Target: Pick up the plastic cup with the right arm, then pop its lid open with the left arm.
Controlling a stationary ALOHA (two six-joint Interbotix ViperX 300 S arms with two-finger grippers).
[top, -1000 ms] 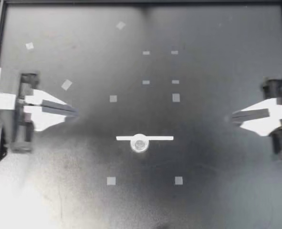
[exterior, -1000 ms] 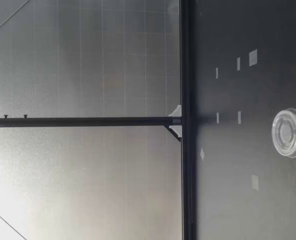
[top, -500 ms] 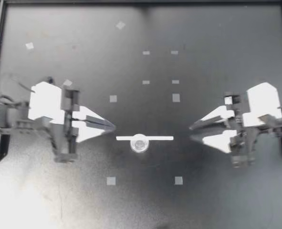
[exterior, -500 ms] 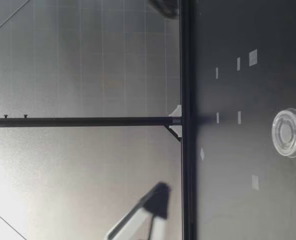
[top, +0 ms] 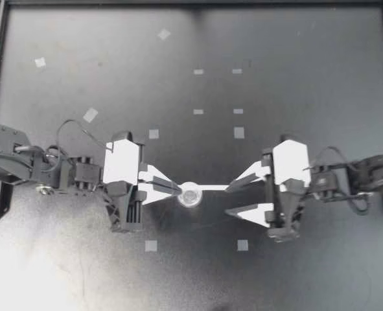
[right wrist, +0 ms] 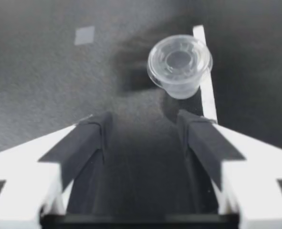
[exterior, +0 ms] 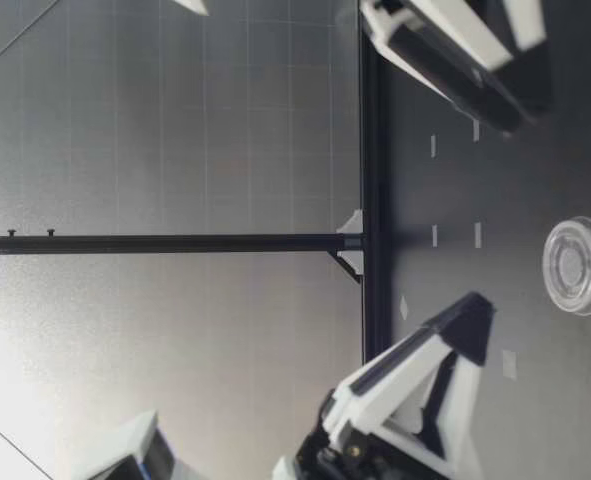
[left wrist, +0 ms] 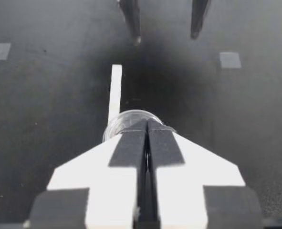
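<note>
A small clear plastic cup (top: 190, 194) stands on a white tape strip (top: 212, 188) in the middle of the black table. My left gripper (top: 177, 189) is shut and empty, with its tips at the cup's left side. My right gripper (top: 229, 201) is open, a short way to the cup's right. In the left wrist view the shut fingers (left wrist: 148, 126) overlap the cup (left wrist: 131, 118), and the other gripper's two fingers (left wrist: 131, 19) hang beyond it. The right wrist view has the cup (right wrist: 180, 64) ahead of the open gripper (right wrist: 143, 121), nearer one finger. From table height the cup (exterior: 575, 266) stands clear of both arms.
Small grey tape squares (top: 151, 245) dot the black table (top: 295, 91). A black frame rail (top: 191, 3) borders the far edge and the sides. In the low view a rail (exterior: 370, 240) and a grey gridded wall stand behind.
Both arms have swung in from the table's sides toward the cup. The right gripper has opened wide; the left has stayed shut.
</note>
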